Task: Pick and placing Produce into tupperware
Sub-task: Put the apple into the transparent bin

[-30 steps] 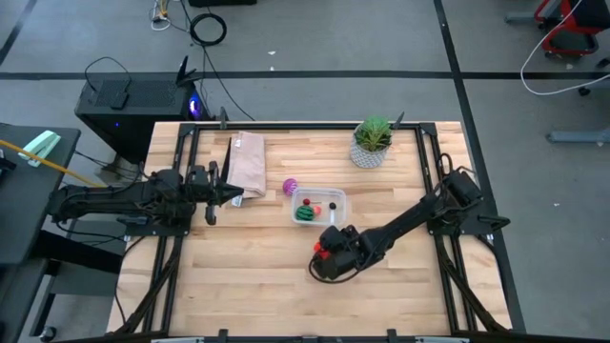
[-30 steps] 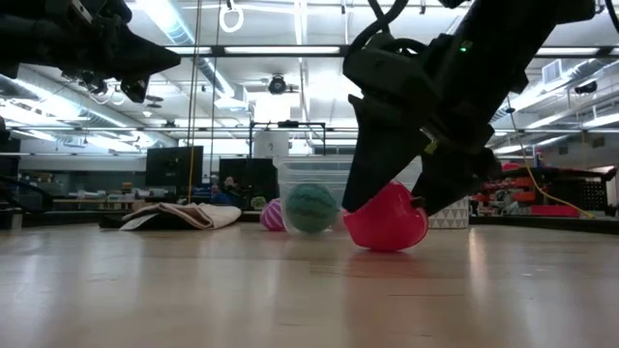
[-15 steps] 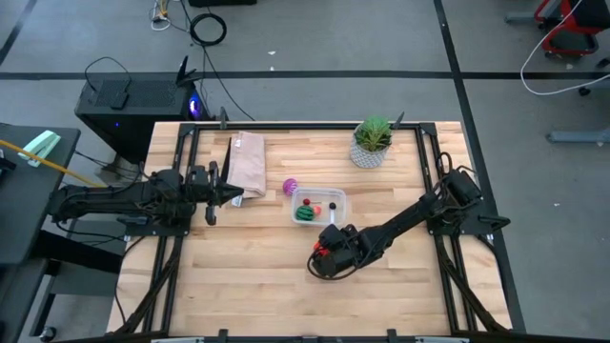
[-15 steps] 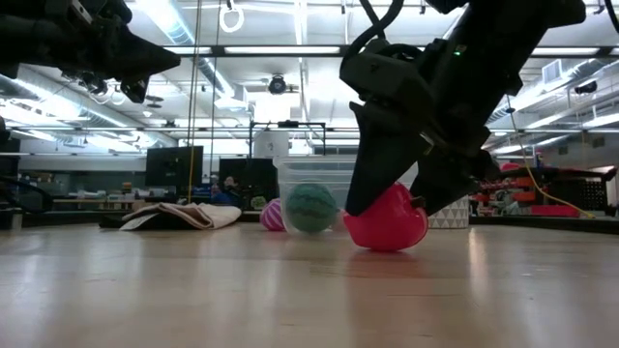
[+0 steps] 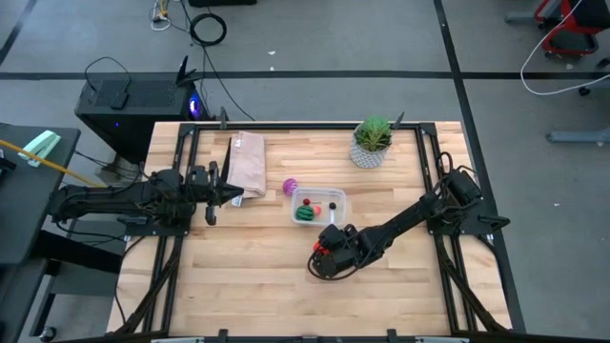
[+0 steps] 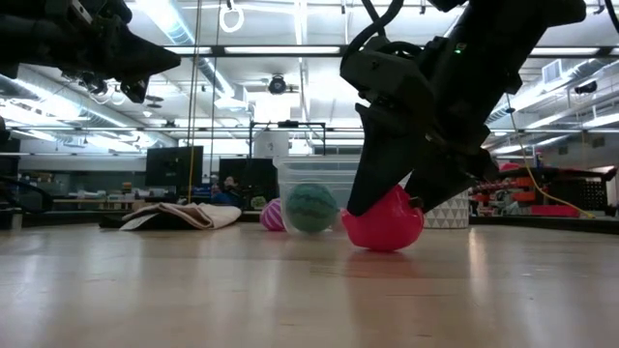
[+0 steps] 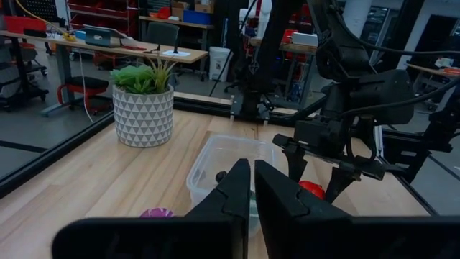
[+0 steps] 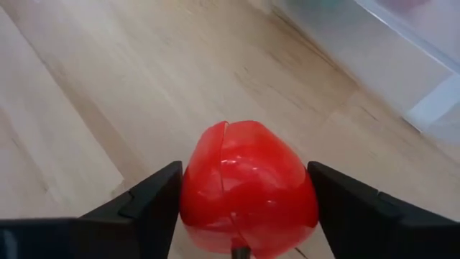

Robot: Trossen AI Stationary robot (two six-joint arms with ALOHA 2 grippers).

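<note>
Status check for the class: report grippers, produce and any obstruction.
Right gripper astride red piece on table, jaws touching it. Left gripper shut, waiting by folded cloth. Tupperware unobstructed.

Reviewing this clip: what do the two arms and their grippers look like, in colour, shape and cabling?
Both arms are black and jointed. The left gripper ends in two flat, matte black, wedge-shaped fingers. The right gripper has similar dark angular fingers. In the low view, a small green light glows on the right arm, and black cables loop above it.
</note>
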